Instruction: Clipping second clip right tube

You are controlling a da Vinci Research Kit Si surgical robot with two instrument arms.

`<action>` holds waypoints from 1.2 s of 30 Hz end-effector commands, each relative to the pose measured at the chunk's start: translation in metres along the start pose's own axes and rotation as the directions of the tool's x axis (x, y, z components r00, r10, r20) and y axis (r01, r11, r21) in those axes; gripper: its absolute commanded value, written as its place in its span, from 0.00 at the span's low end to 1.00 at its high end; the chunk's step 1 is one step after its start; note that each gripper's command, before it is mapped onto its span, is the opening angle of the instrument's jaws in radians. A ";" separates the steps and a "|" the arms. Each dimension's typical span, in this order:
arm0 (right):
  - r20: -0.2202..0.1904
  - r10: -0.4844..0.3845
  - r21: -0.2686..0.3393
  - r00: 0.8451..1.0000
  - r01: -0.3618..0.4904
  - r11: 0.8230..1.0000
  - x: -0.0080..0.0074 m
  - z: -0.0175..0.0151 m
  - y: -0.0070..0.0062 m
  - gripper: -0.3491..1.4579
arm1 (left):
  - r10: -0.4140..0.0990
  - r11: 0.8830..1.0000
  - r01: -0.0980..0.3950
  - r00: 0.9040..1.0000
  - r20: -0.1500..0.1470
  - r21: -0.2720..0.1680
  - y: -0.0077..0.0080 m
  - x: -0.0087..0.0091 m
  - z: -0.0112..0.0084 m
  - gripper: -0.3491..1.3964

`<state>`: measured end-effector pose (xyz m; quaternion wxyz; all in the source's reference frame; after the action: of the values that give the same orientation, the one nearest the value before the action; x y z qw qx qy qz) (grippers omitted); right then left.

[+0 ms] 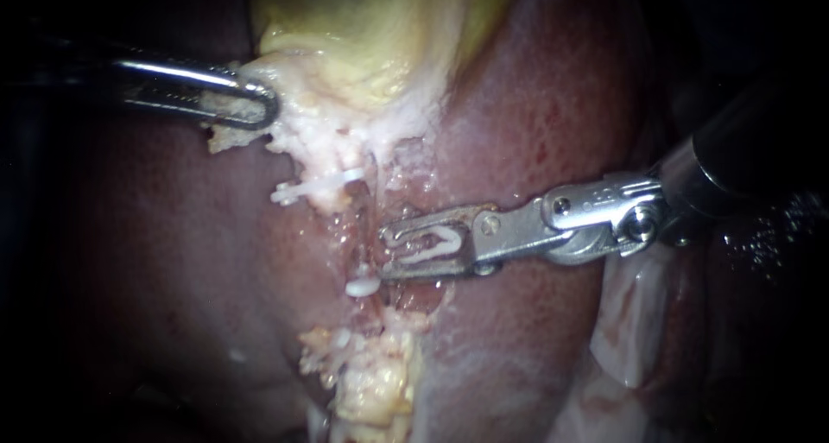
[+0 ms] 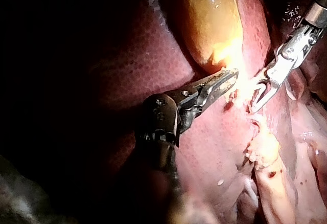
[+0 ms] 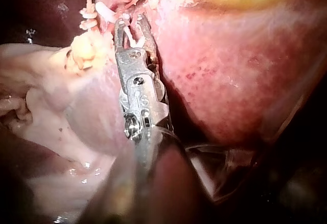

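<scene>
My right instrument (image 1: 389, 249) comes in from the right with a white clip (image 1: 429, 244) held between its jaws. Its jaw tips lie against a thin glistening tube (image 1: 364, 223) below the gallbladder (image 1: 371, 37). One white clip (image 1: 313, 186) sits across the tissue above the tips. Another white clip (image 1: 363, 285) sits just below them. My left instrument (image 1: 256, 108) is shut on whitish tissue (image 1: 285, 128) at the gallbladder's lower end. In the right wrist view the loaded jaws (image 3: 130, 29) reach the clipped strands (image 3: 94, 17).
Dark red liver (image 1: 553, 89) surrounds the site on both sides. A lump of yellow-white fat (image 1: 371, 382) lies below the tubes. Pale tissue (image 1: 639, 322) lies under my right instrument's shaft. In the left wrist view my right instrument (image 2: 263, 93) stands just beyond my left instrument's jaws (image 2: 227, 81).
</scene>
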<state>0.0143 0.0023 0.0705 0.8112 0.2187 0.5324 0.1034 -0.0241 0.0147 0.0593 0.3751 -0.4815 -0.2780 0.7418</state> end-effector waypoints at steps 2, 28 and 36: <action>0.000 0.000 0.000 1.000 0.000 1.000 0.0000 -0.0001 0.0000 0.27 | 0.000 1.000 0.000 1.000 0.000 -0.001 0.0000 0.0000 0.0000 0.00; -0.046 0.191 0.048 0.980 -0.189 0.981 0.0007 -0.0010 -0.0007 0.46 | 0.001 1.000 -0.001 1.000 0.000 -0.002 0.0000 -0.0001 -0.0002 0.00; -0.087 0.329 0.097 0.940 -0.321 0.942 0.0010 0.0001 -0.0008 0.47 | 0.000 1.000 0.000 1.000 0.000 -0.001 0.0000 -0.0001 -0.0001 0.00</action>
<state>0.0149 0.0019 0.0694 0.7420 0.3339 0.5353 0.2269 -0.0240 0.0146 0.0593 0.3743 -0.4819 -0.2785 0.7417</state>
